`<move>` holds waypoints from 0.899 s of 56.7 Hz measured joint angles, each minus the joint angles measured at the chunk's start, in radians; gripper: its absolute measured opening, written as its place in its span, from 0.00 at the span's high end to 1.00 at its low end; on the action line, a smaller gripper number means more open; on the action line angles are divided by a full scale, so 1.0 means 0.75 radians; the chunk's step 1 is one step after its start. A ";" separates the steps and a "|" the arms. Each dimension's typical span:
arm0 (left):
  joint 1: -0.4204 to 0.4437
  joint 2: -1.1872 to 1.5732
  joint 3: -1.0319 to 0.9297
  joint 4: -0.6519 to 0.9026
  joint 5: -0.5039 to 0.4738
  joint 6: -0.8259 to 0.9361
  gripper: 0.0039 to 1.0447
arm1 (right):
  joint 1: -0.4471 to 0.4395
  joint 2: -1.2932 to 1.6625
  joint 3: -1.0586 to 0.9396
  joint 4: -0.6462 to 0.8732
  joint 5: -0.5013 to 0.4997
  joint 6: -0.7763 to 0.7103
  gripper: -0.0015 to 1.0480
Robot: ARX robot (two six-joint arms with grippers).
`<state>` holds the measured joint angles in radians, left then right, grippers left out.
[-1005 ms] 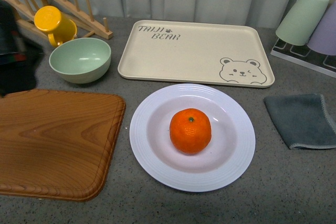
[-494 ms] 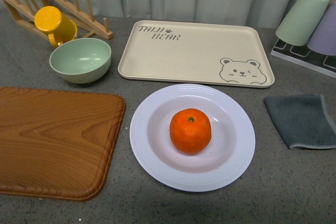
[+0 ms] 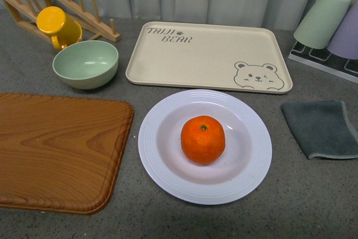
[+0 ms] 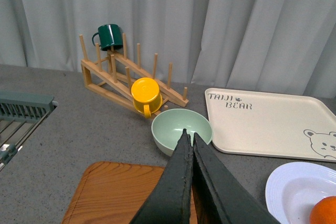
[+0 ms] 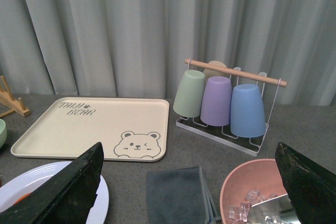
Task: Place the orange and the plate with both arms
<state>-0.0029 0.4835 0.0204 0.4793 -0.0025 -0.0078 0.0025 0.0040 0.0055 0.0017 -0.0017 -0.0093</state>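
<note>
While the round bright orange (image 3: 202, 139) sits in the white ridged plate (image 3: 162, 160), I see grey surface (image 3: 302, 194) around its rim; left fingers (image 4: 179, 182) clenched, right fingers (image 5: 73, 187) released.

— What lines the far edge of the worktop (image 3: 313, 200)?
— A wooden peg rack (image 3: 72, 5) in the left corner with a yellow mug (image 3: 56, 25), a beige bear tray (image 3: 207, 57) midway, and a cup stand (image 3: 320, 61) at the right.
— And nearer?
— A pale green bowl (image 3: 85, 62) is just beside the mug. A wooden board (image 3: 56, 152) lies at the left edge, a grey cloth (image 3: 323, 128) at the right.
</note>
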 joint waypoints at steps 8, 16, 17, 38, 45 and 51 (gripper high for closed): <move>0.001 -0.090 -0.001 -0.082 0.000 0.000 0.96 | 0.000 0.000 -0.001 0.000 0.000 0.000 0.09; 0.001 -0.173 -0.001 -0.164 0.000 0.000 0.96 | 0.000 0.000 0.000 0.000 0.000 0.000 0.09; 0.001 -0.185 -0.001 -0.175 0.000 0.000 0.96 | 0.000 0.000 0.000 0.000 0.000 0.000 0.09; 0.001 -0.352 -0.001 -0.341 0.000 0.000 0.96 | 0.000 0.000 0.000 0.000 0.000 0.000 0.09; 0.001 -0.396 -0.001 -0.385 0.000 0.000 0.96 | 0.000 0.000 0.000 0.000 0.000 0.000 0.09; 0.001 -0.478 0.000 -0.473 -0.001 0.000 0.96 | 0.000 0.000 0.000 0.000 -0.001 0.000 0.09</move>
<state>-0.0025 0.1249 0.0204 0.1246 -0.0032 -0.0078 0.0025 0.0040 0.0055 0.0017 -0.0021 -0.0093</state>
